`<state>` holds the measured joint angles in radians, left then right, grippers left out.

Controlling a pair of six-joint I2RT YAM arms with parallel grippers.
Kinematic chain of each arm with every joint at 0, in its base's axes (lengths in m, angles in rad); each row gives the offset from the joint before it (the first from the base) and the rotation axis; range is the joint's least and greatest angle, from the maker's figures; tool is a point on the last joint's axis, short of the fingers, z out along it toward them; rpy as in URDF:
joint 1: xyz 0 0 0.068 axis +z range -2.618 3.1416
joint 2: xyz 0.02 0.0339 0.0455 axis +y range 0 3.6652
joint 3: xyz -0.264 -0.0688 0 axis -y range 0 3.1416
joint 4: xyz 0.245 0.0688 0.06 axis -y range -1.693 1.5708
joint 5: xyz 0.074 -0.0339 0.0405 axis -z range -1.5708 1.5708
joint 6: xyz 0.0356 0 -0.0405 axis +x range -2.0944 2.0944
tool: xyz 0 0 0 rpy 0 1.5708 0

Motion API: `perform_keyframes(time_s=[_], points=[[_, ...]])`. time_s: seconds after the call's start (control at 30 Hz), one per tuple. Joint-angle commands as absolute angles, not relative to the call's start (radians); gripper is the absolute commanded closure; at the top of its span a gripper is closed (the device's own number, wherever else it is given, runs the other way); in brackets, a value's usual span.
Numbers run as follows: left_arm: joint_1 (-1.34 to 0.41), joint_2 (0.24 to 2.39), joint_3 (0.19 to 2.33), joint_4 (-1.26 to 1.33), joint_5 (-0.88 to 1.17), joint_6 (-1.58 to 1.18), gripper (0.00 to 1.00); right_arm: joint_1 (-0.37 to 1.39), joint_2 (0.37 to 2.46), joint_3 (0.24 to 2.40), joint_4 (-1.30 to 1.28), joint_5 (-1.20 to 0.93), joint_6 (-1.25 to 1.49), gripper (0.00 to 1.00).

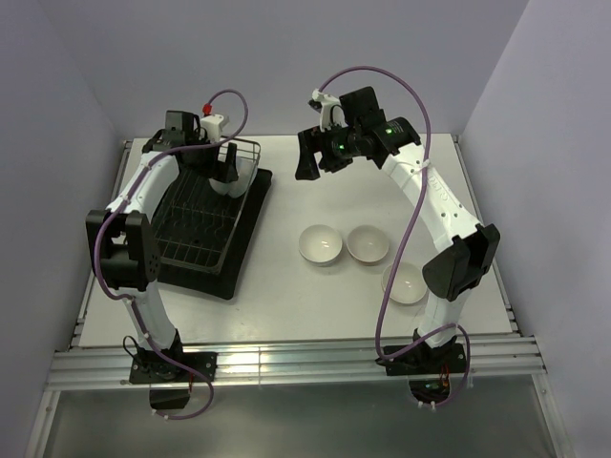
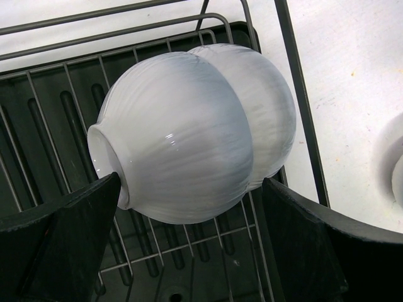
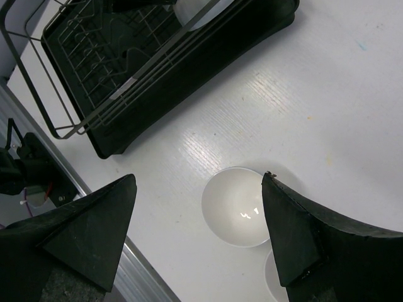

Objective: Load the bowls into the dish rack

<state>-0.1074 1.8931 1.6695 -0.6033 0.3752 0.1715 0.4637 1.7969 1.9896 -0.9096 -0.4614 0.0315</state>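
From above, the left tool [image 1: 229, 172] hangs over the far end of the dish rack [image 1: 191, 229]. The right tool [image 1: 310, 160] hangs above the worktop [image 1: 286, 286], with three bowls [image 1: 321, 244] lying nearer the bases. Left wrist: the jaws are released wide, with two nested bowls [image 2: 189, 132] on edge in the rack between them. Right wrist: the jaws are spread and empty, with one bowl [image 3: 236, 206] below between them.

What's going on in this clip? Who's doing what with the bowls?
Two arms are loading bowls into the dish rack. The left gripper is over the rack's far right corner, open, with a finger on either side of two nested bowls that stand on edge there. The right gripper hangs open above the table, holding nothing. Three bowls sit upright on the table to the right of the rack, not yet loaded.
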Motion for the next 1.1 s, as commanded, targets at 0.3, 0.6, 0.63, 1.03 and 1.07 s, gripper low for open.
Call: perform_keyframes(time_s=[0.3, 0.6, 0.63, 1.03, 1.07], points=[[-0.120, 1.870, 1.675, -0.603, 0.388, 0.209, 0.01, 0.456, 1.735, 2.002, -0.914, -0.460, 0.018, 0.10], [-0.115, 1.844, 1.677, -0.615, 0.508, 0.195, 0.01, 0.456, 1.735, 2.006, -0.917, -0.460, 0.018, 0.09], [-0.114, 1.841, 1.675, -0.614, 0.515, 0.193, 0.00, 0.456, 1.735, 2.005, -0.917, -0.457, 0.017, 0.08], [-0.114, 1.847, 1.669, -0.611, 0.552, 0.190, 0.00, 0.456, 1.733, 2.006, -0.922, -0.457, 0.012, 0.08], [-0.114, 1.851, 1.672, -0.611, 0.539, 0.192, 0.00, 0.456, 1.733, 2.006, -0.920, -0.459, 0.012, 0.08]])
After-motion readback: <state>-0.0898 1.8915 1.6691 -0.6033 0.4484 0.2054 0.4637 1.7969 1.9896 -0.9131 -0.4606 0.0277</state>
